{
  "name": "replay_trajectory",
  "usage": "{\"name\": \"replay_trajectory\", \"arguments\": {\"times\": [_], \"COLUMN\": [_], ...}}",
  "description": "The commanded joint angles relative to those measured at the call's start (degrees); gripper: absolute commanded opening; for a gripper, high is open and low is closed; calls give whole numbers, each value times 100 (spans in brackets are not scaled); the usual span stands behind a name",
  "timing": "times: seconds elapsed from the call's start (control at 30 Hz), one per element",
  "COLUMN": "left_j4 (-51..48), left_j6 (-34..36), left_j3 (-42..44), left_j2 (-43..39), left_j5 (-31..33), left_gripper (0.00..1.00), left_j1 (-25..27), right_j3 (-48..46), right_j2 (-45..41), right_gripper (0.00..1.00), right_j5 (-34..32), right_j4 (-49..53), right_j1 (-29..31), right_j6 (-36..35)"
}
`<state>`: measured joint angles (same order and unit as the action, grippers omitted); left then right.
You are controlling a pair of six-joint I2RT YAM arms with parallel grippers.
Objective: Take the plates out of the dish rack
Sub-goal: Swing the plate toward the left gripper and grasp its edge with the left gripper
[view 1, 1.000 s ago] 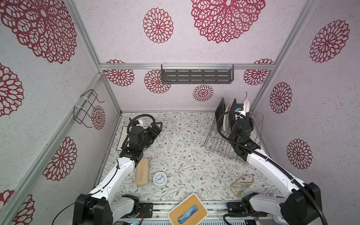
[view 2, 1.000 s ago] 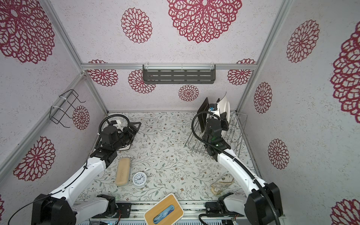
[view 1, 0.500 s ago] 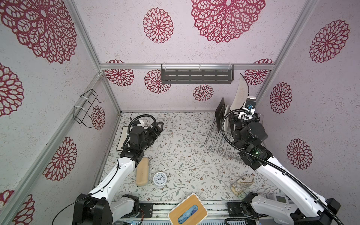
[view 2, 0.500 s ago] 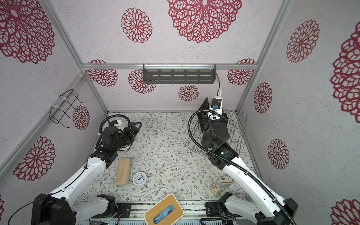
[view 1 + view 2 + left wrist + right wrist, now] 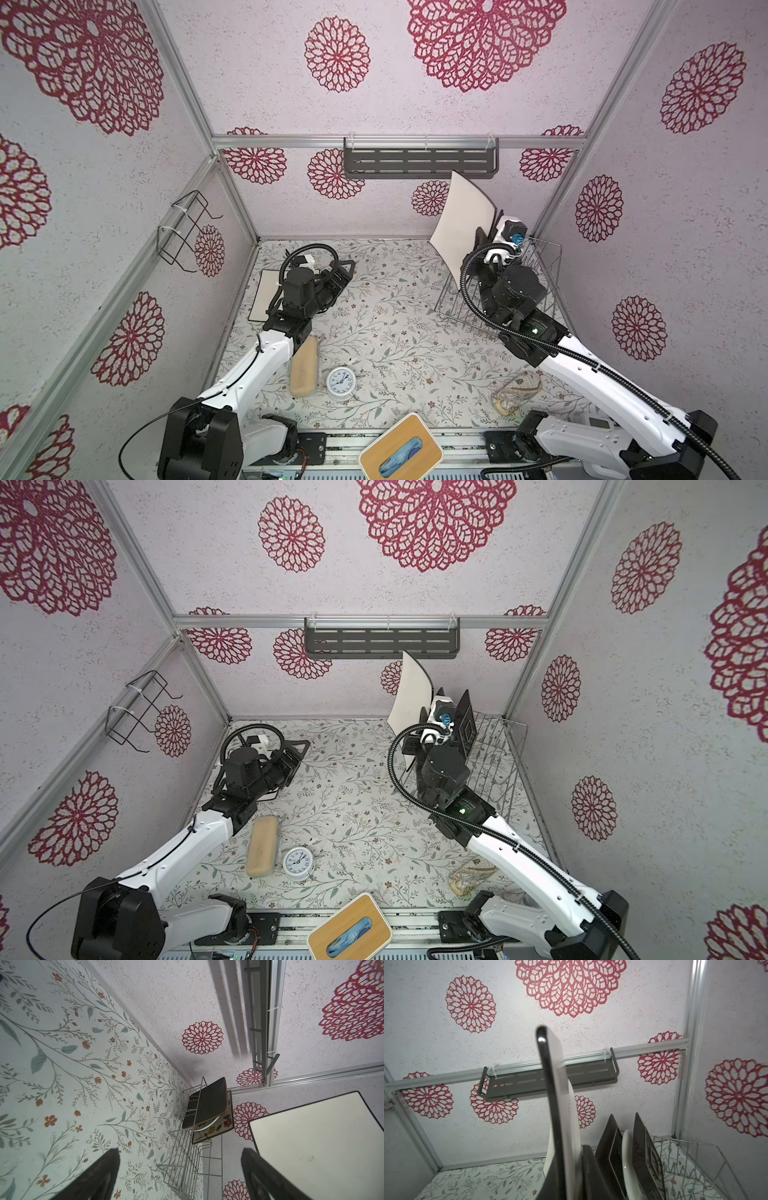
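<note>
My right gripper (image 5: 483, 240) (image 5: 424, 723) (image 5: 571, 1167) is shut on the lower edge of a white squarish plate (image 5: 461, 220) (image 5: 411, 698) (image 5: 566, 1126) (image 5: 322, 1147), held upright in the air above the left end of the silver dish rack (image 5: 544, 266) (image 5: 498, 750) (image 5: 187, 1165) (image 5: 695, 1159). Standing in the rack are two dark plates (image 5: 610, 1147) (image 5: 643, 1147) (image 5: 207, 1103) with a round white plate (image 5: 627, 1157) between them. Another white plate (image 5: 266, 295) lies flat at the table's back left. My left gripper (image 5: 347, 266) (image 5: 301, 746) (image 5: 180, 1153) hovers open beside it, empty.
A tan oblong case (image 5: 303, 365) and a small white alarm clock (image 5: 340, 382) lie near the left arm. A wooden tissue box (image 5: 401, 451) sits at the front edge, a clear bag (image 5: 515, 399) front right. A grey slotted shelf (image 5: 419, 160) and a black wire basket (image 5: 185, 232) hang on the walls.
My right gripper has lifted the white plate up out of the rack and carried it leftwards. The left arm has barely moved.
</note>
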<state>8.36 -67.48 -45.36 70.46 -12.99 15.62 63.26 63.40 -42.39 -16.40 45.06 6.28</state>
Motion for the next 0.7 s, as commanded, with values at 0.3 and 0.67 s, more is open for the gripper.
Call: {"name": "replay_trajectory", "arguments": {"times": [0.3,0.67], "left_j4": [813,1874], "left_j6": [-289,-954], "left_j3": [197,610], "left_j2": [-88,266], "left_j5": [-34,-270], "left_gripper": [96,95], "left_j1": [64,73], "right_j3": [-328,-777], "right_j2": [483,1092], "right_gripper": [0,0], "right_j5": [1247,1473], "right_j4": [-2594,-3925], "right_j1": [32,32], "right_j6": [2116,3342]}}
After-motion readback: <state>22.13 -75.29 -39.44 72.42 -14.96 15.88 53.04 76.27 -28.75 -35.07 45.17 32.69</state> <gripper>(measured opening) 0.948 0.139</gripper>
